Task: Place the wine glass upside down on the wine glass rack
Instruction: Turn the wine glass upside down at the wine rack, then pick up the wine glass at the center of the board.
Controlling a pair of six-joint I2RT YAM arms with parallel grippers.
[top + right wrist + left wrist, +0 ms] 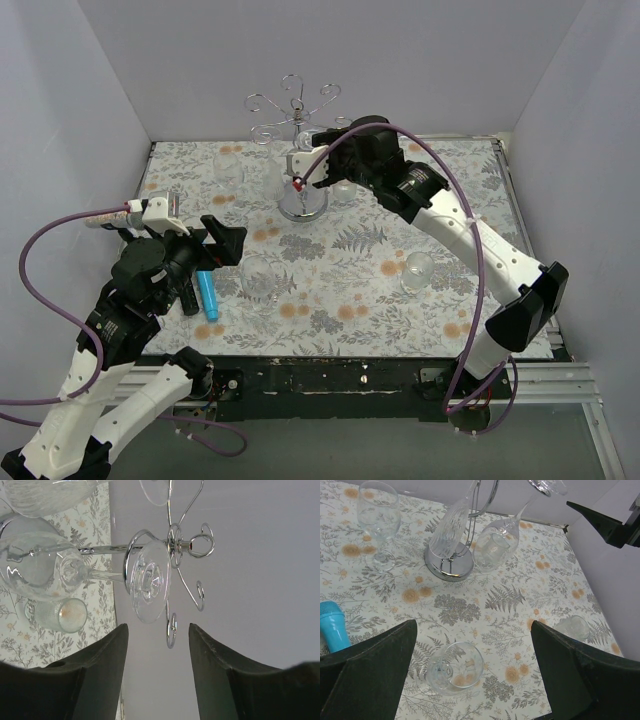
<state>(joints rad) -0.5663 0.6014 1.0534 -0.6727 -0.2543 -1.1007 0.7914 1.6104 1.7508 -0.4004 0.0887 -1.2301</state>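
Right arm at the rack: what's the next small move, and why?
Probably back the right gripper straight away from the wine glass rack. Its fingers stand open and clear of the wine glass, whose foot appears hooked in a curled arm, bowl hanging down.

Six glasses (455, 667), one wine glass rack (449, 567), one blue cylinder (209, 295).

Hung glasses (495, 542) crowd the pole of the wine glass rack (303, 206), and an upright glass (228, 168) stands left of it. In front of the rack the surface (340, 260) is bare up to a tipped glass (262, 278).
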